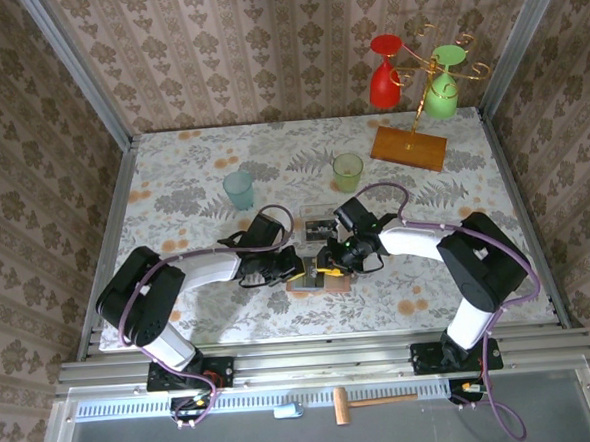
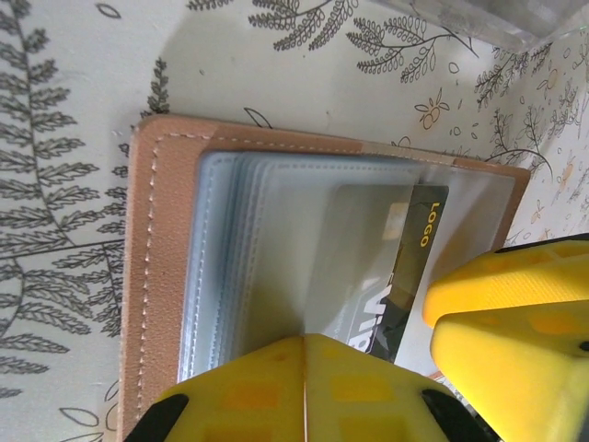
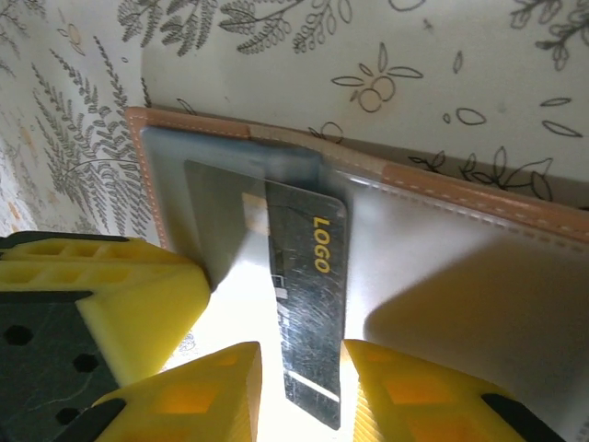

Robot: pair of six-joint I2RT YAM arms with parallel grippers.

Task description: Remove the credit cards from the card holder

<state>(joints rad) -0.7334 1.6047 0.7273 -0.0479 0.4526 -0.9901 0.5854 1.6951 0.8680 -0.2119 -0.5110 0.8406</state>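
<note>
The card holder (image 2: 161, 276) lies open on the table, salmon-pink with clear pockets; from above it sits between the two grippers (image 1: 336, 285). One dark credit card (image 3: 308, 276) marked LOGO sticks partway out of a pocket, its free end raised. My right gripper (image 3: 304, 354) straddles that end: the right finger touches the card's edge and a sliver of gap shows on the left. My left gripper (image 2: 304, 343) is shut, its tips pressed on the clear pockets beside the credit card (image 2: 409, 267). The two grippers nearly touch, left (image 1: 296, 271) and right (image 1: 326, 264).
A clear plastic tray (image 1: 315, 223) lies just behind the grippers. Further back stand a teal cup (image 1: 239, 189) and a green cup (image 1: 347, 171). At the back right an orange-based stand (image 1: 409, 147) carries a red and a green glass.
</note>
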